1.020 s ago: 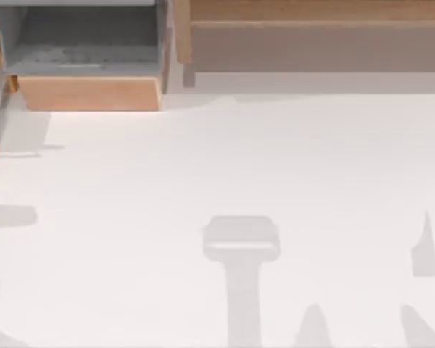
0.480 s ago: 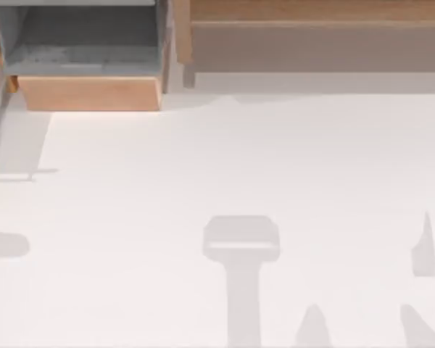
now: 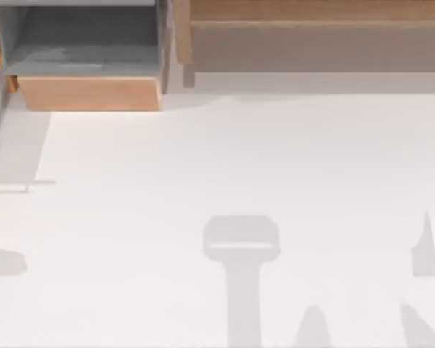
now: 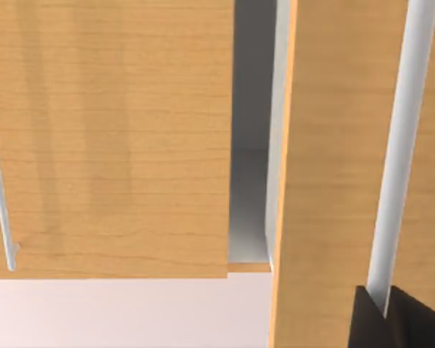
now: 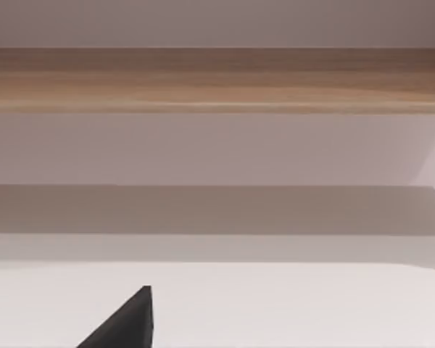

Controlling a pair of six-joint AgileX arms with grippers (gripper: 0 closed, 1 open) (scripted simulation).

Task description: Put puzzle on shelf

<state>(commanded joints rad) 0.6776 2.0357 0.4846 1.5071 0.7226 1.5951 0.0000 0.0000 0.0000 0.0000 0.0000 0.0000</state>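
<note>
Sim room — white table [image 3: 239, 159], cabinet [image 4: 109, 138].

**Furniture along the desk's far edge**

The white desk [image 3: 225, 167] carries two pieces at its far edge. The grey-walled cubby with a light-wood front board [image 3: 87, 93] stands at far left. Just beside it, to the right, the long brown wooden shelf [image 3: 312, 11] runs to the right edge.

- Bright, even light washes the white desk [image 3: 130, 239] to near-glare in the top view.
- Soft grey shadows lie along its near edge.
- The shelf [image 3: 319, 43] throws a shadow band at its foot.
- Edges look slightly soft.
</note>
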